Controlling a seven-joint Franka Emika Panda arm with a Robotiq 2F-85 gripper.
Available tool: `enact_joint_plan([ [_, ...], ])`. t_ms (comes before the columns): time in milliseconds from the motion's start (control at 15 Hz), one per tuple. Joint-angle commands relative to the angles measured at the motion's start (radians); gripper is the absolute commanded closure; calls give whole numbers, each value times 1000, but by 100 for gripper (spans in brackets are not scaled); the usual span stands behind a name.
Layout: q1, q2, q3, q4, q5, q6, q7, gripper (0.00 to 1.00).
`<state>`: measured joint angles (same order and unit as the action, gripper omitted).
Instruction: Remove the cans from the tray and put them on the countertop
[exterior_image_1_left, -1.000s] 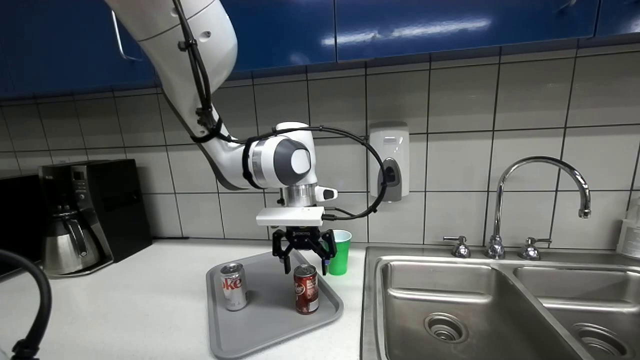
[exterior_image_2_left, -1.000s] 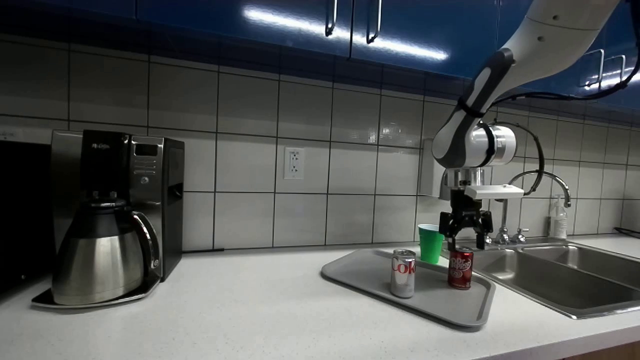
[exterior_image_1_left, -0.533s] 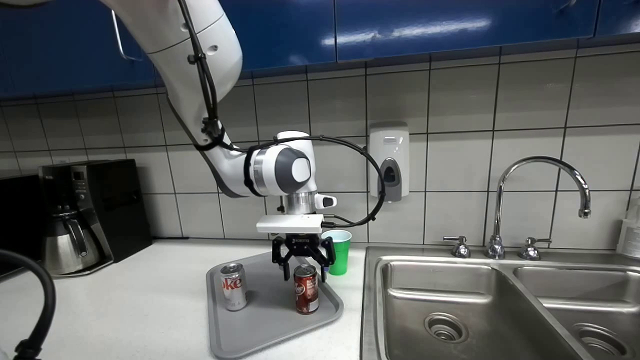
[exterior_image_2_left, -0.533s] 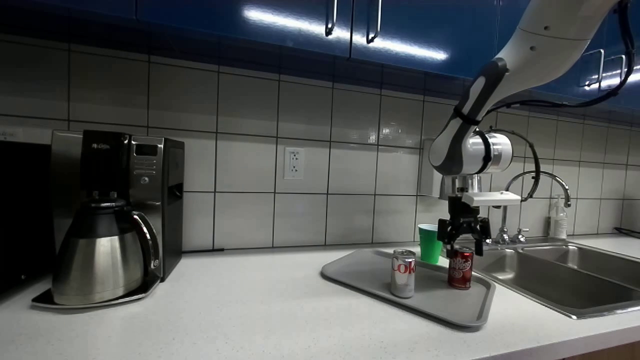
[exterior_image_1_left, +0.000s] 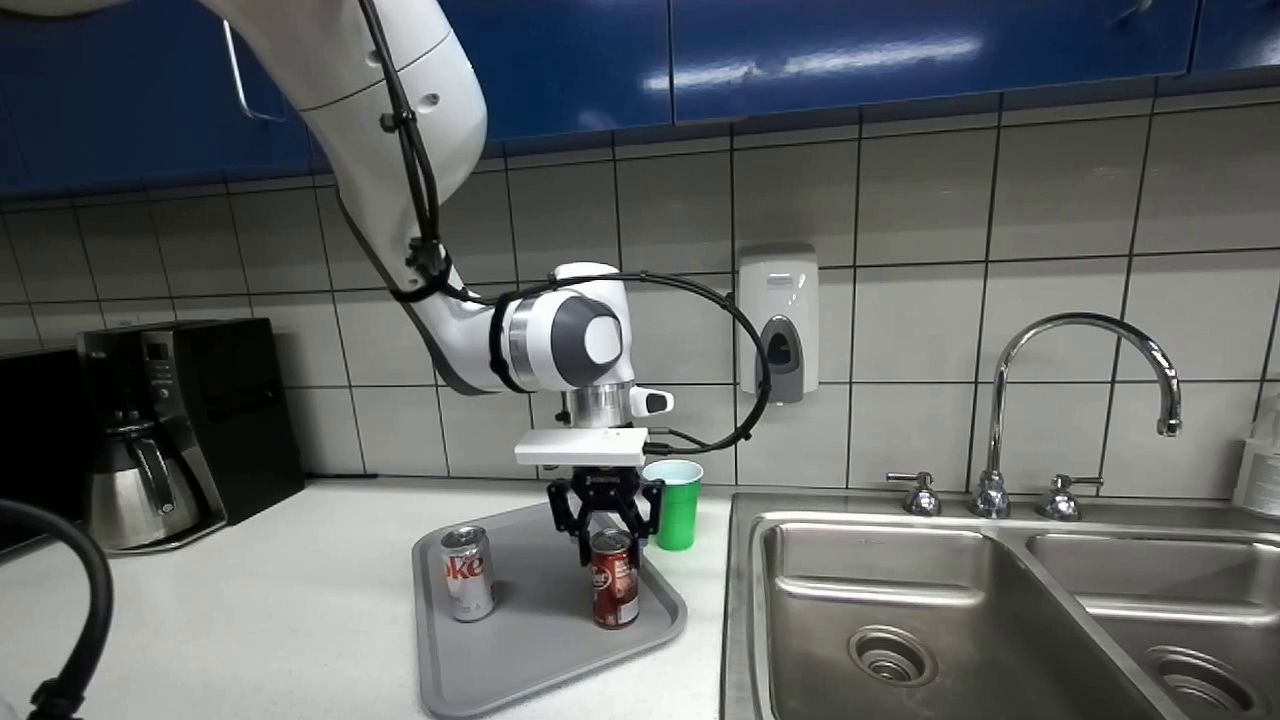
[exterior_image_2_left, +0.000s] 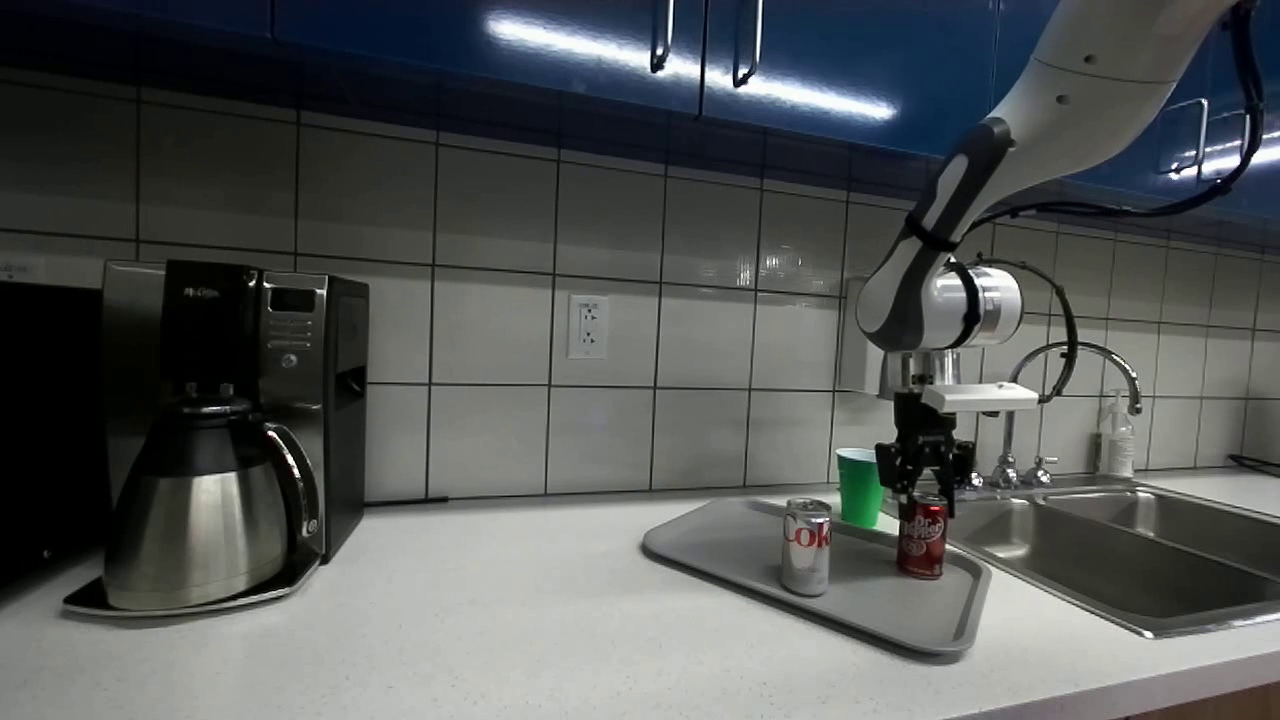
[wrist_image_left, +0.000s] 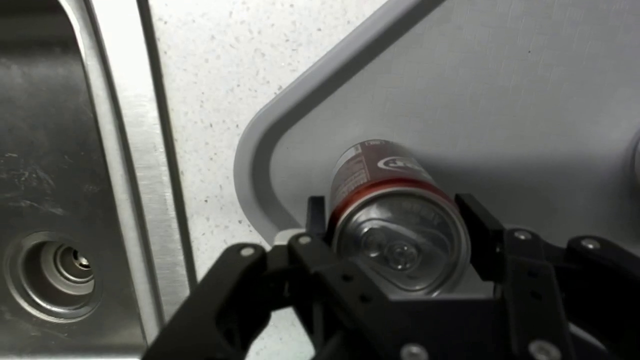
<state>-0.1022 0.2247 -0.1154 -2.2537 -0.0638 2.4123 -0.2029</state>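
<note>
My gripper has its fingers on both sides of the dark red can, near the top. In the wrist view the two black pads press against the rim of that can, whose silver top faces the camera. It stands upright on the grey tray, close to a corner. The silver-white can is upright on the same tray, apart from the gripper. White countertop surrounds the tray in both exterior views.
A green cup stands behind the tray, close to the gripper. The steel sink with its faucet lies beside the tray. A coffee maker sits at the far end of the counter, and blue cabinets hang above.
My gripper has lowered a little over the dark red can. Its fingers, spread wide before, have closed in onto the can, which has shifted very slightly. The silver-white can has not moved.
</note>
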Motion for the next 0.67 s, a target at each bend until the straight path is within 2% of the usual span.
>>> enact_joint_plan([
  [0, -11, -4, 14, 8, 14, 4, 1, 62],
  [200, -15, -38, 19, -11, 31, -6, -17, 62],
  [600, -17, -200, 14, -80, 53, -52, -69, 62],
])
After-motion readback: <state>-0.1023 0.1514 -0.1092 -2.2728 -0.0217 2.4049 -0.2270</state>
